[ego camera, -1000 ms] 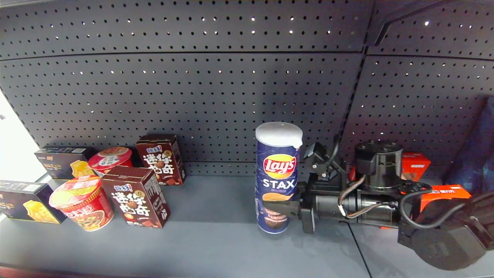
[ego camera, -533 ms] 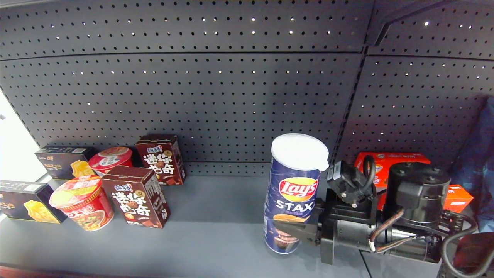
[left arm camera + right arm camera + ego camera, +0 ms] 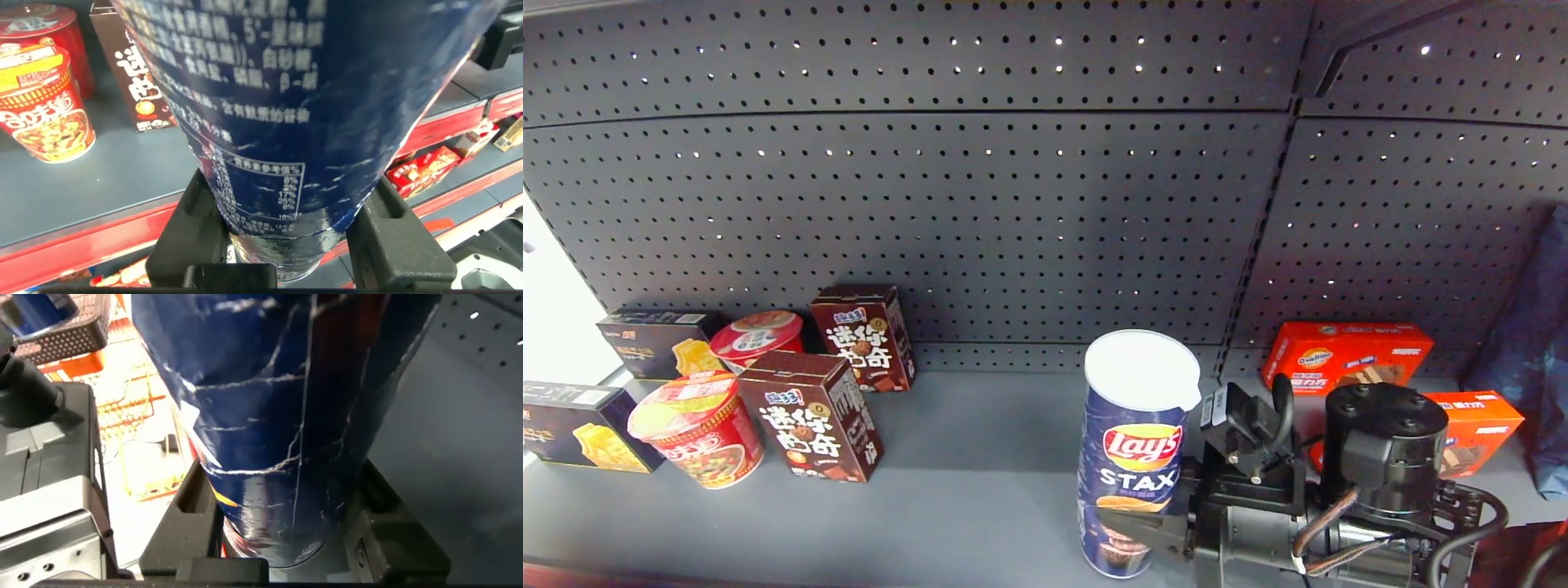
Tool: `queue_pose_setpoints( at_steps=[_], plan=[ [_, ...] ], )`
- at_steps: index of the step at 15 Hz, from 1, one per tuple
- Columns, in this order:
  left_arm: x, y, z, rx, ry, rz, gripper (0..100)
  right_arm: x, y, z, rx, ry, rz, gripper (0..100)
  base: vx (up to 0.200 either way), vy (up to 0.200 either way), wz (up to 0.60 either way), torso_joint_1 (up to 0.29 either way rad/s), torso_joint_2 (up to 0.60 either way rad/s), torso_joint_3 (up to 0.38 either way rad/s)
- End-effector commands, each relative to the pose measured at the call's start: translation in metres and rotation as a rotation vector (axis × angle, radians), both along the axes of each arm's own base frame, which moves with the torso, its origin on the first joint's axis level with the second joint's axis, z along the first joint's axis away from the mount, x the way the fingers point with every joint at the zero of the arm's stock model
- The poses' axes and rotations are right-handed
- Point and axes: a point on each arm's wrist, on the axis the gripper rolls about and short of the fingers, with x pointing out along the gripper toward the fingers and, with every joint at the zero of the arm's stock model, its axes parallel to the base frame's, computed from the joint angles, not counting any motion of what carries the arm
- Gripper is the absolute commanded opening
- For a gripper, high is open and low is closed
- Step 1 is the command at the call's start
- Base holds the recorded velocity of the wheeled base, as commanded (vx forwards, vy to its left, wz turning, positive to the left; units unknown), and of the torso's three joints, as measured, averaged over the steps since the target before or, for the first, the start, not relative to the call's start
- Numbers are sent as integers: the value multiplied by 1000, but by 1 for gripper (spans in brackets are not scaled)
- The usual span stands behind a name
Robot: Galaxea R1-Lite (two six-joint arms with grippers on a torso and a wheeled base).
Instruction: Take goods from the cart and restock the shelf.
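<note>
Okay, we are seeing the left gripper [image 3: 1129, 529] lying level, clamping the chips can [image 3: 1137, 441] low; right gripper [image 3: 286, 535] is pinching a blue package [image 3: 278, 408], top cropped.

shelf [image 3: 980, 490], pegboard [image 3: 980, 204] behind it. Left end, back row along the pegboard, left to right: flat box [image 3: 658, 339], noodle cup [image 3: 756, 335], cookie box [image 3: 864, 335]. Front row just before them: second flat box [image 3: 580, 425] at the left edge, second noodle cup [image 3: 698, 429], second cookie box [image 3: 817, 425], packed close. Right end: carton [image 3: 1347, 355] at the back, second carton [image 3: 1478, 425] before it and further right, partly behind the arm. Between the groups, right of middle, near the front edge: chip can [image 3: 1135, 457]; right gripper [image 3: 1123, 531] clamps it low, from its right. left gripper [image 3: 286, 253] clamps second chip can [image 3: 310, 106], with the shelf's front edge and the cups beyond it; lower shelf [image 3: 490, 175] beneath.
</note>
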Motion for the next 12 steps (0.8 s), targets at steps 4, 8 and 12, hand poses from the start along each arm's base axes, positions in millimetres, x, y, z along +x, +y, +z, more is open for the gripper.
queue_pose_setpoints(
  at_steps=[4,8,12],
  plan=[
    [0,0,0,0,1,0,0,9,9,-16,-27,28,2,0,0,0,0,0,0,0],
    [0,0,-1,0,4,-1,0,16,15,-25,-41,45,3,0,0,0,0,0,0,0],
    [0,0,-1,0,4,-1,0,21,20,-29,-36,35,2,0,0,0,0,0,0,0]
  ],
)
